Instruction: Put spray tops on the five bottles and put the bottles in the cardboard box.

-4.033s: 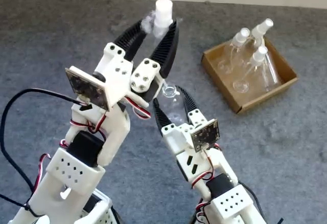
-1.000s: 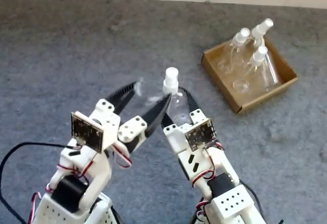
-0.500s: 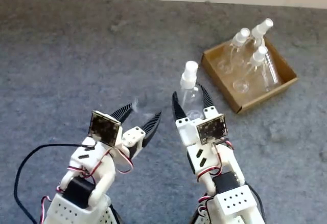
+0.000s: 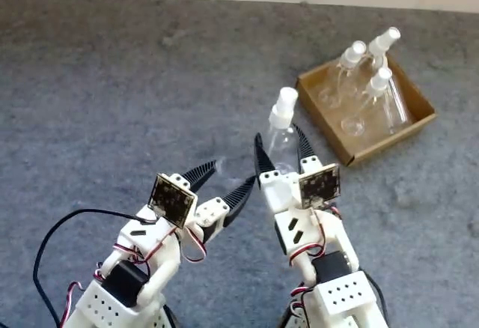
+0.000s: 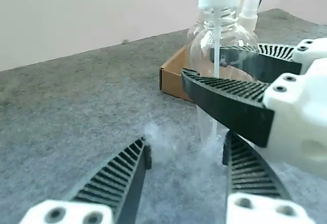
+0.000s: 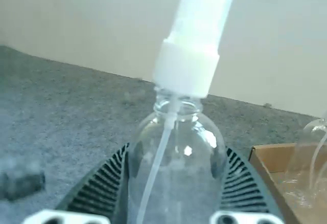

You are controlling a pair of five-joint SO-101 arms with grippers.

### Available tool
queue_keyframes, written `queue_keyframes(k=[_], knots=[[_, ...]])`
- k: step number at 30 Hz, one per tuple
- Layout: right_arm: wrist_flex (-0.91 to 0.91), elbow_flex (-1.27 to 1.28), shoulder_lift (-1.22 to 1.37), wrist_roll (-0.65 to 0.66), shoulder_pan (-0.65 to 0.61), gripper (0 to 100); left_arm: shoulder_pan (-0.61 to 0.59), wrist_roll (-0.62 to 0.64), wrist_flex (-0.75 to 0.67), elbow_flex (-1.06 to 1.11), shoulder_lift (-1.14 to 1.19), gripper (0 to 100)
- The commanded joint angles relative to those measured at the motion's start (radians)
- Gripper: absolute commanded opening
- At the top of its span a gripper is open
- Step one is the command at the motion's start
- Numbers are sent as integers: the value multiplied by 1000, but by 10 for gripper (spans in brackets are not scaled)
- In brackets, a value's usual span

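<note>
The right gripper (image 4: 277,135) is clamped on a clear bottle (image 4: 279,147), its two black ribbed fingers (image 4: 258,156) pressing against opposite sides of the round body. The bottle stands upright between them, and its neck and shoulders rise above the fingertips. A white spray top (image 4: 284,107) sits on the neck, and in the right wrist view its thin dip tube runs down inside the glass. The base of the bottle is hidden behind the gripper in the high view, so I cannot tell whether it touches the grey carpet (image 4: 112,81) or is held just off it. The left gripper (image 4: 233,172) lies just beside the right one, on its left and a little nearer to me. Its fingers are spread apart with nothing between them, and the nearer fingertip is close to the right gripper's left finger without touching it. In the left wrist view the held bottle and the right gripper's fingers cross just ahead of the left gripper's parted tips. Beyond the right gripper, ahead of it and off to its right, lies the cardboard box (image 4: 322,123), near but apart from the held bottle. Inside the box three bottles (image 4: 367,88) lie side by side, each with a white spray top on.
</note>
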Motion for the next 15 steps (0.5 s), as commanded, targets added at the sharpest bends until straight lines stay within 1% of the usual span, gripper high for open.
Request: queue_keyframes(k=[1,7,15], knots=[[2,-12,-16,-23,8,128,58,-5,34,19,-13,210],[-5,-2,-16,-25,15,131,59,-8,49,19,-13,210],[-5,-10,-16,-29,150,132,68,-5,83,19,-13,210]])
